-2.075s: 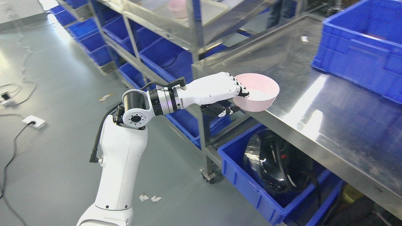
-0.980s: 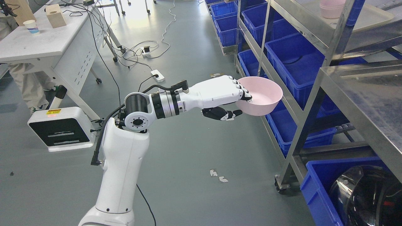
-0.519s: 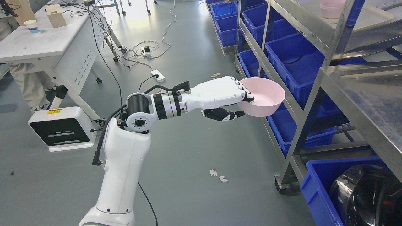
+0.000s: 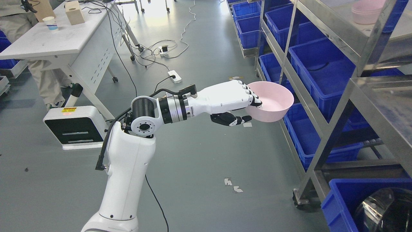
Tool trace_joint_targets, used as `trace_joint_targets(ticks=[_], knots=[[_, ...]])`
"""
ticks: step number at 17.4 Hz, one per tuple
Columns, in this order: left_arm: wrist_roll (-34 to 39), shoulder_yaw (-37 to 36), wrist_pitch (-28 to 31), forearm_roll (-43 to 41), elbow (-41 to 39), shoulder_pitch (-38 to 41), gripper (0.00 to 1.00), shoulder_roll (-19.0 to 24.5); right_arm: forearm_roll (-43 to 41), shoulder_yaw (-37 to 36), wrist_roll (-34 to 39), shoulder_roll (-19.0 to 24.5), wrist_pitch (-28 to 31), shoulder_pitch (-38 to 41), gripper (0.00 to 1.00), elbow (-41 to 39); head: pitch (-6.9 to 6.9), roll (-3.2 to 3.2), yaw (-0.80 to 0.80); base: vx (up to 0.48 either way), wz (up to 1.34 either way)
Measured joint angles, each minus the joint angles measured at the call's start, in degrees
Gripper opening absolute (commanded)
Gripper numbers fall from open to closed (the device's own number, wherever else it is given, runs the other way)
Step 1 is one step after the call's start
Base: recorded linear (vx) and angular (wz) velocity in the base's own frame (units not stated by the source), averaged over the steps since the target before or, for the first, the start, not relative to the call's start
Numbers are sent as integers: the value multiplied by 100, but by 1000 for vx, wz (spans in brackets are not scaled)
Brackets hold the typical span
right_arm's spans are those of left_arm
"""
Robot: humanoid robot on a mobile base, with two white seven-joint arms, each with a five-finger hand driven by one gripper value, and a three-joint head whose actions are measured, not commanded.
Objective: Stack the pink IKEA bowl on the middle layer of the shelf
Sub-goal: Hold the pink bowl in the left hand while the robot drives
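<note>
Left hand (image 4: 230,98) grips pink bowl (image 4: 272,101) by its near rim, fingers (image 4: 254,98) hooked over the edge, thumb under; bowl is upright in the air over the floor, just beside the steel shelf (image 4: 325,106) with blue bins (image 4: 322,71). Pink bowl stack (image 4: 367,13) sits on a higher shelf layer. Yellow label on white floor unit (image 4: 77,127), text too small to read

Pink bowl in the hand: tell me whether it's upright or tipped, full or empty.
Roughly upright, slightly tilted, and empty: the pink bowl, gripped at its rim by the left hand, faces up with bare inside.
</note>
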Motion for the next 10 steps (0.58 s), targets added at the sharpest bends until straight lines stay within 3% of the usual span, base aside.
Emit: trace_joint_targets(ticks=[10], knots=[[52,-42,0,0,-4,5,1,0,0,0,0,0,0,-1,100,0,0,0,0,163,147]])
